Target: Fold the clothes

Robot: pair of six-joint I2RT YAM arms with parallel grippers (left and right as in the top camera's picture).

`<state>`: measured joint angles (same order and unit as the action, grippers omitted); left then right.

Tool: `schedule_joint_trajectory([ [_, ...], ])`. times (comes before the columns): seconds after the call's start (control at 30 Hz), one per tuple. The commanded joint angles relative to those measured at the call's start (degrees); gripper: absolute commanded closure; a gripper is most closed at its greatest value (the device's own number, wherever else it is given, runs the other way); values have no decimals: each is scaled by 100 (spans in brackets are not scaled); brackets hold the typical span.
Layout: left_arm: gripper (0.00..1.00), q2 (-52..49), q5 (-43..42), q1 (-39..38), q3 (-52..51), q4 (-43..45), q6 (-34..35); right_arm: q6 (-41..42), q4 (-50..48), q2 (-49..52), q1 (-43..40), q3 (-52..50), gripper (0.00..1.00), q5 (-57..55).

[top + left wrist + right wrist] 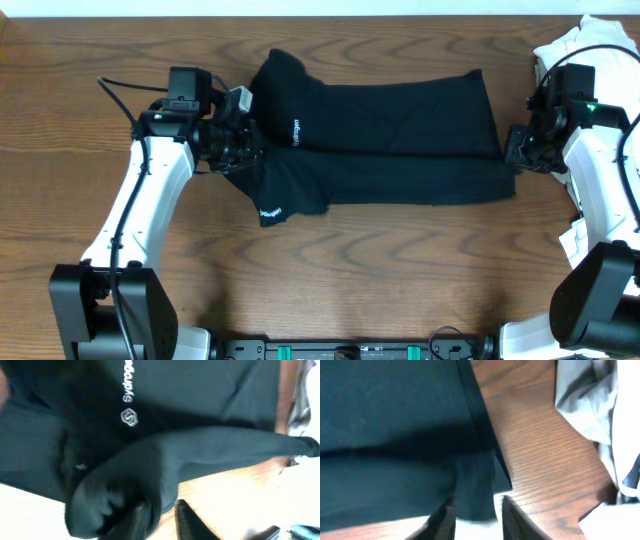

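Black T-shirt point(390, 125) lies flat on the worktop point(380, 270), just up from centre toward 12 o'clock, with its long axis running 9 to 3. It is folded lengthwise: the upper layer covers most of it and a lower strip shows along the 6 o'clock edge. A sleeve point(285, 200) sticks out at about 7 o'clock, and there is white lettering point(297, 131) near the 9 o'clock end. Left tool point(240, 148) is at the shirt's 9 o'clock end. In the wrist view its jaws point(162, 505) are parted, bare wood shows in the gap, and bunched black fabric drapes over one finger point(132, 520); nothing is clamped. The logo point(131, 417) is readable above. Right tool point(515, 148) is at the 3 o'clock end. Its jaws point(476, 502) are also apart, and a corner of the hem lies loose between them, not pinched. White clothes point(585, 45) are piled at the worktop's 2 o'clock corner, near the right arm and apart from the shirt.
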<state>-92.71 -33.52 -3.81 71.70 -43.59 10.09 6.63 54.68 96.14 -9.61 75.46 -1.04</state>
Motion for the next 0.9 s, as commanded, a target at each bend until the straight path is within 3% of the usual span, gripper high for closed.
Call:
schedule_joint_trajectory([
  [0.0,44,-22,870,15,17,-105,33,-46,-33,107,26,17,52,-48],
  [0.03,36,-22,1008,26,17,-179,31,-48,-26,129,24,17,51,-44],
  [0.3,28,-22,1644,24,-107,-1322,101,-50,247,289,33,13,51,4],
  [0.53,27,-35,2249,26,-901,-234,881,-55,374,354,37,11,52,2],
  [0.67,27,-59,1388,24,-1145,192,907,-118,437,354,35,11,52,2],
  [0.87,23,-55,-522,22,-1161,-549,669,-118,448,354,35,11,51,-2],
])
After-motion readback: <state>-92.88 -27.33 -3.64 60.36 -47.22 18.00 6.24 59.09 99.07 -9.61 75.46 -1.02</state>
